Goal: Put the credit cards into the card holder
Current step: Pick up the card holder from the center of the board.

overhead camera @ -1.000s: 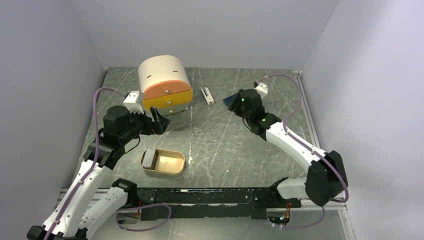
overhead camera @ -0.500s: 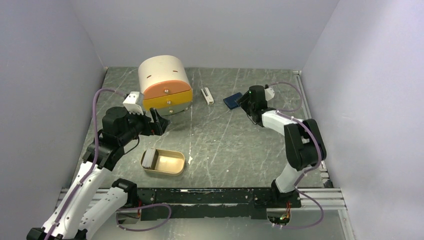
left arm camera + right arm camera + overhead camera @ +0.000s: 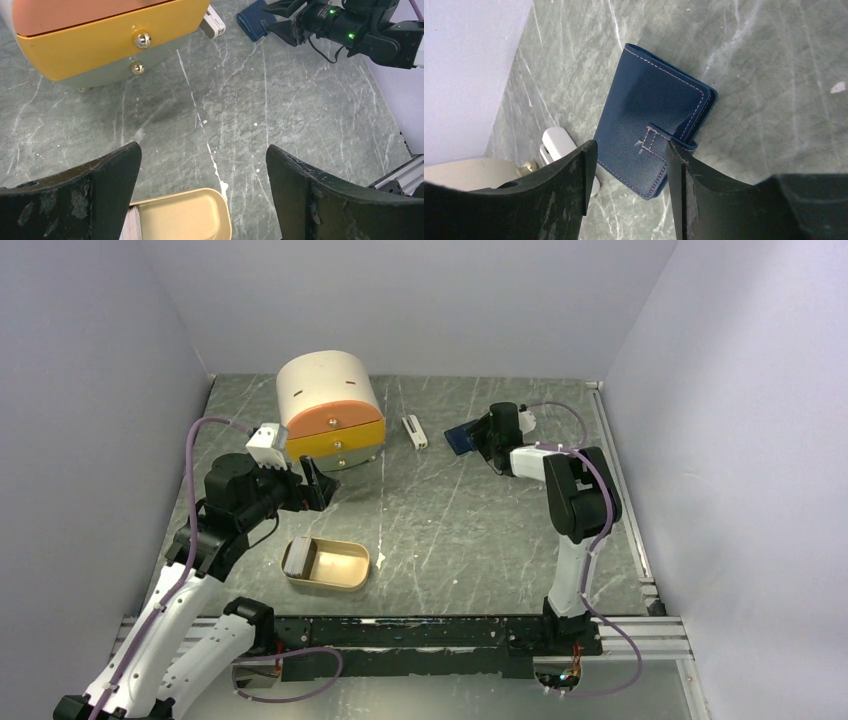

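The card holder (image 3: 461, 436) is a shut navy wallet lying flat at the back right; it also shows in the right wrist view (image 3: 655, 131) and the left wrist view (image 3: 255, 24). My right gripper (image 3: 480, 438) is open and low beside it, its jaws (image 3: 631, 147) either side of the wallet's near end with the snap tab. The credit cards (image 3: 296, 558) stand as a pale grey stack at the left end of the tan tin (image 3: 340, 566). My left gripper (image 3: 318, 483) is open and empty above the table, the tin (image 3: 186, 216) and the cards (image 3: 131, 227) below it.
A rounded cream box with orange and yellow drawers (image 3: 331, 418) stands at the back left. A small white bar-shaped object (image 3: 414, 431) lies between it and the wallet, also in the right wrist view (image 3: 555, 142). Grey walls close off the left, back and right.
The right arm has folded: its elbow swung from the near right to the middle of the right side, and its gripper now sits low at the wallet. The left arm has barely moved.
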